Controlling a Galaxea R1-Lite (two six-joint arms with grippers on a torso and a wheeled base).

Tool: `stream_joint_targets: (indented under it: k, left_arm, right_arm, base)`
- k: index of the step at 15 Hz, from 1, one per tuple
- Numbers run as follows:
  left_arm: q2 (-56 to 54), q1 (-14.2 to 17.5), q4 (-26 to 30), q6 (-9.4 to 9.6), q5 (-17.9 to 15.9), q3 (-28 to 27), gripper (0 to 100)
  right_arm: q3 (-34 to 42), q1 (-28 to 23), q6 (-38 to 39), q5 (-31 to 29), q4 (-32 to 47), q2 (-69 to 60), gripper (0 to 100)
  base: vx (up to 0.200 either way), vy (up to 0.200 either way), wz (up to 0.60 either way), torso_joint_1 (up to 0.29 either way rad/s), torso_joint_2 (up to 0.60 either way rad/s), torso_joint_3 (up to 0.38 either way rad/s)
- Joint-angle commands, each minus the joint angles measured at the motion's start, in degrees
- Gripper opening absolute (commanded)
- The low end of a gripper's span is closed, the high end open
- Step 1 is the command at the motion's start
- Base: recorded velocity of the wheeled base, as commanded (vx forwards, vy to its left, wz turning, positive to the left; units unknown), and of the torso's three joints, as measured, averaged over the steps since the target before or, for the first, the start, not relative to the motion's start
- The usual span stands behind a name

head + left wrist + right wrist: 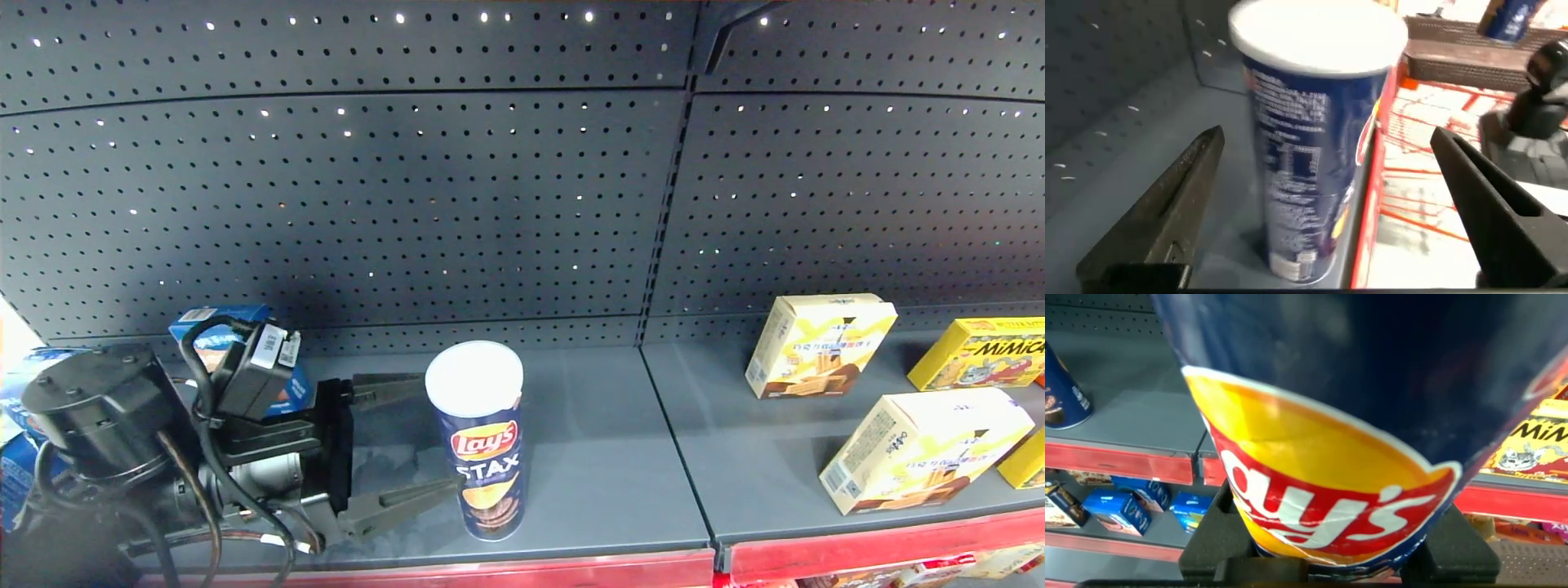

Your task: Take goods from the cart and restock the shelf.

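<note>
A dark blue chips can (483, 441) with a white lid stands upright on the grey shelf (596, 482), near its front edge. My left gripper (429, 441) is held level above the shelf just left of the can, open. In the left wrist view the can (1306, 155) stands between the two spread fingers (1184, 188), clear of both. A second chips can (1315, 465), dark blue with a yellow and red label, sits close before the right wrist camera with my right gripper (1323, 559) shut on it. The standing can (1061, 384) shows there too.
Blue boxes (216, 322) stand behind my left arm. Two cream boxes (820, 343) (927, 449) and two yellow boxes (980, 351) occupy the right bay. A pegboard wall (490, 204) backs the shelf. Bare shelf lies between the can and the boxes. The red wire cart (1429, 122) is beyond the shelf front.
</note>
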Motion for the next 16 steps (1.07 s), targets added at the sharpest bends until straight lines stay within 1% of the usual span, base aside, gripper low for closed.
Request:
stream_joint_targets:
  k: [1, 4, 6, 7, 8, 9, 11, 12, 13, 14, 15, 16]
  left_arm:
    - [-2.79, 1.24, 0.05, -0.2, 0.09, 0.0, 100]
    - [-7.1, 2.65, 0.14, -0.46, 0.62, 0.61, 100]
    - [-10.35, 3.61, 0.58, -0.64, 3.78, 2.2, 100]
    - [-12.02, 4.05, 0.58, -1.52, 6.33, 2.55, 100]
    - [-13.69, 4.32, 1.02, -2.05, 8.97, 2.81, 100]
    - [-15.89, 4.32, 1.11, -2.22, 12.13, 4.39, 100]
    - [-18.7, 4.32, 1.19, -2.13, 17.67, 8.08, 100]
    - [-19.67, 4.23, 1.11, -2.13, 21.36, 9.49, 100]
    - [-20.37, 3.88, 1.11, -1.87, 25.84, 10.37, 100]
    - [-20.72, 3.79, 1.11, -1.78, 27.42, 10.55, 100]
    - [-22.39, 3.7, 1.19, -1.7, 34.28, 11.51, 100]
    - [-23.71, 3.7, 1.19, -1.78, 38.06, 12.3, 100]
  right_arm:
    - [0.38, 0.0, -0.02, 0.04, 0.01, 0.09, 0]
    - [0.64, -0.09, 0.07, -0.14, 0.01, 0.0, 0]
    - [0.64, -0.17, 0.07, -0.22, 0.01, -0.09, 0]
    - [0.64, -0.17, 0.07, -0.31, 0.01, -0.09, 0]
    - [0.64, -0.17, 0.16, -0.31, 0.01, -0.26, 0]
    - [0.82, -0.17, 0.24, -0.31, 0.1, -0.79, 0]
    - [1.7, -0.7, 0.24, -0.31, 0.1, -1.41, 0]
    - [1.7, -0.44, 0.33, -0.31, 0.1, -1.76, 0]
    - [1.7, -0.44, 0.42, -0.31, 0.1, -1.76, 0]
    - [1.78, -0.53, 0.42, -0.31, 0.1, -1.76, 0]
    - [2.93, -0.61, 0.42, -0.4, 0.01, -2.02, 0]
    - [3.19, -0.7, 0.42, -0.4, 0.01, -2.11, 0]
  base:
    - [0.0, 0.0, 0.0, 0.0, 0.0, 0.0]
    - [0.0, 0.0, 0.0, 0.0, 0.0, 0.0]
    - [0.0, 0.0, 0.0, 0.0, 0.0, 0.0]
    - [0.0, 0.0, 0.0, 0.0, 0.0, 0.0]
    - [0.0, 0.0, 0.0, 0.0, 0.0, 0.0]
    - [0.0, 0.0, 0.0, 0.0, 0.0, 0.0]
    - [0.0, 0.0, 0.0, 0.0, 0.0, 0.0]
    - [0.0, 0.0, 0.0, 0.0, 0.0, 0.0]
    - [0.0, 0.0, 0.0, 0.0, 0.0, 0.0]
    - [0.0, 0.0, 0.0, 0.0, 0.0, 0.0]
    - [0.0, 0.0, 0.0, 0.0, 0.0, 0.0]
    - [0.0, 0.0, 0.0, 0.0, 0.0, 0.0]
